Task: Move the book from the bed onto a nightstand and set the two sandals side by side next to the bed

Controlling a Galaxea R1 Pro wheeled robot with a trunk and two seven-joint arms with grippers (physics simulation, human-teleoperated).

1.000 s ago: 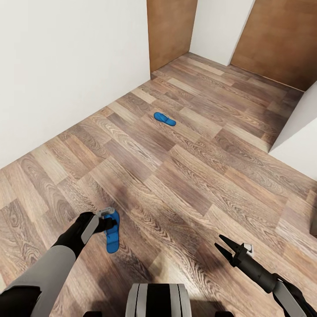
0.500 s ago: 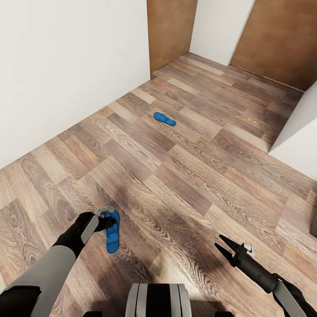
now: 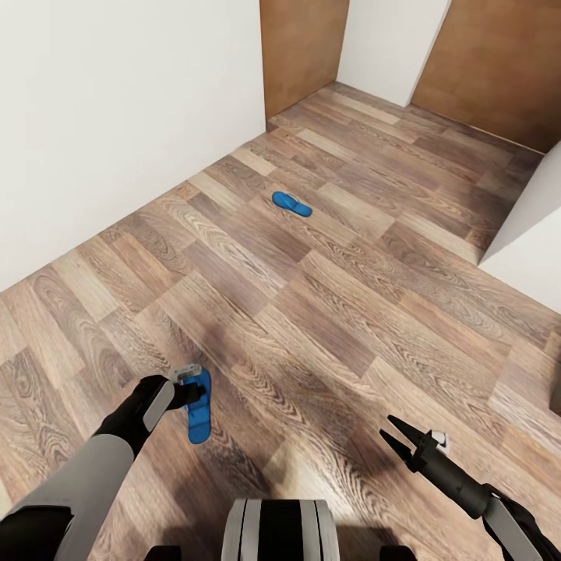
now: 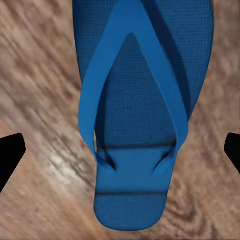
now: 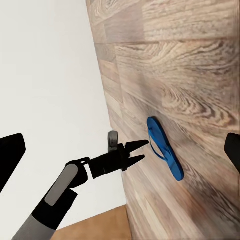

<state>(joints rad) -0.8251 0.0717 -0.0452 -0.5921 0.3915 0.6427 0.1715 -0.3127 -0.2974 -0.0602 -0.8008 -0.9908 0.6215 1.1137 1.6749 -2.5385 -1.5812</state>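
One bright blue sandal point(image 3: 199, 413) lies flat on the wood-plank floor just in front of my base. My left gripper point(image 3: 195, 396) hangs open right above its far half, fingers pointing down. In the left wrist view the sandal point(image 4: 137, 115) sits strap-up between the two wide-apart fingertips point(image 4: 11, 155), which do not touch it. The right wrist view shows the left gripper point(image 5: 139, 152) with its tips close beside this sandal point(image 5: 165, 149). The second sandal point(image 3: 291, 204) lies farther ahead on the floor. My right gripper point(image 3: 396, 438) is open and empty, low at the right. The book, bed and nightstand are out of view.
A white wall point(image 3: 117, 117) runs along the left. Brown wooden doors point(image 3: 300, 51) stand at the far end, and a white wall corner point(image 3: 530, 241) juts in from the right. Bare floor point(image 3: 327, 312) lies between the two sandals.
The whole view has shifted a little, so the camera moved. The left gripper still sits over the near sandal. Both arms keep their pose.
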